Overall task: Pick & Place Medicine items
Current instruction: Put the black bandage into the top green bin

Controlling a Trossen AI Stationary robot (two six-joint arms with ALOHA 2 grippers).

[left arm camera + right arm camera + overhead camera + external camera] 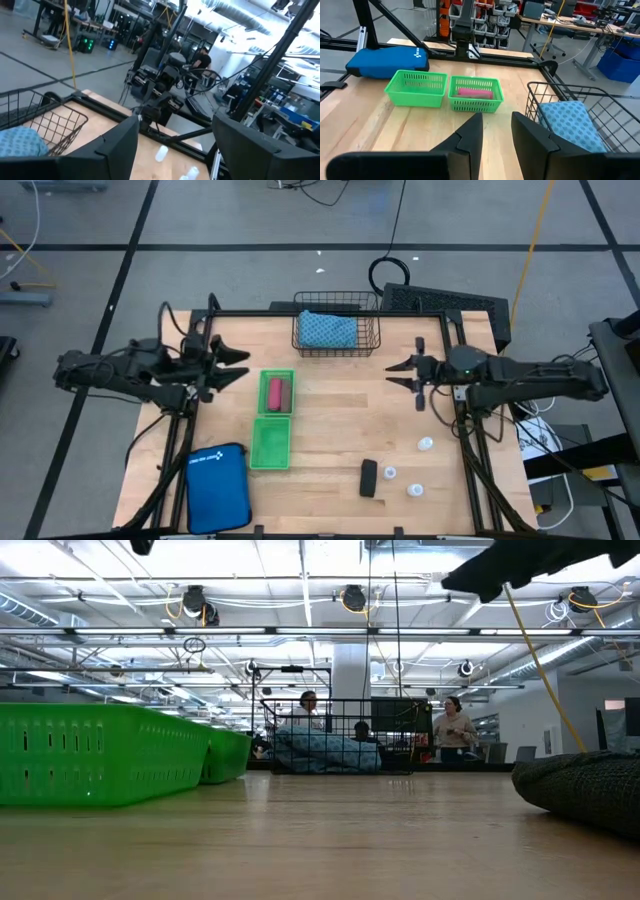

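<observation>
Both grippers, left point(238, 366) and right point(397, 374), fingers apart, empty; risk: tiny white bottles point(426, 444) lower right roll away when pinched

Two dark fingers point(470, 137) at bottom centre, parted by a narrow gap. Above them, two green baskets point(417, 89) side by side on the wooden table point(395, 135), a pink piece point(475, 92) in the right one. Blue pouch point(387, 61) upper left; wire basket point(597, 107) with blue cloth point(570, 122) at right.
</observation>
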